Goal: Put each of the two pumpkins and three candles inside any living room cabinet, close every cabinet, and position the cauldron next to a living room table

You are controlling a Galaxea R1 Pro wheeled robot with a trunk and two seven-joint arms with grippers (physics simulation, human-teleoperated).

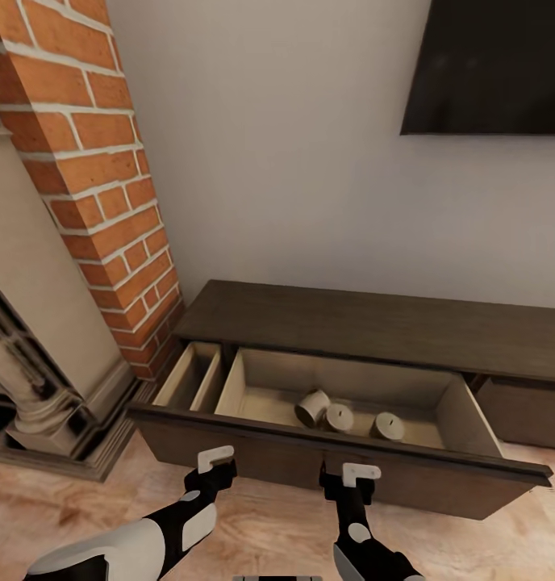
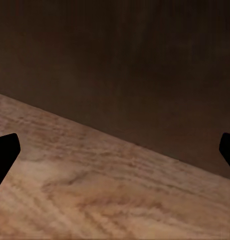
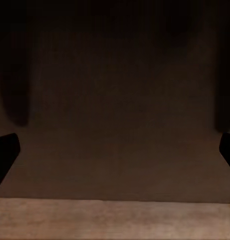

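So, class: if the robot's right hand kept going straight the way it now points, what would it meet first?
Most likely the dark front panel of the open drawer: the right hand sits just before it in the head view, and its wrist view faces that brown surface, above the floor. The exact gap is unclear.

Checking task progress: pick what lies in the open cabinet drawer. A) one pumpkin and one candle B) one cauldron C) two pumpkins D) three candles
D: the head view shows three candles on the pale floor of the pulled-out cabinet drawer, one tipped on its side and two upright.
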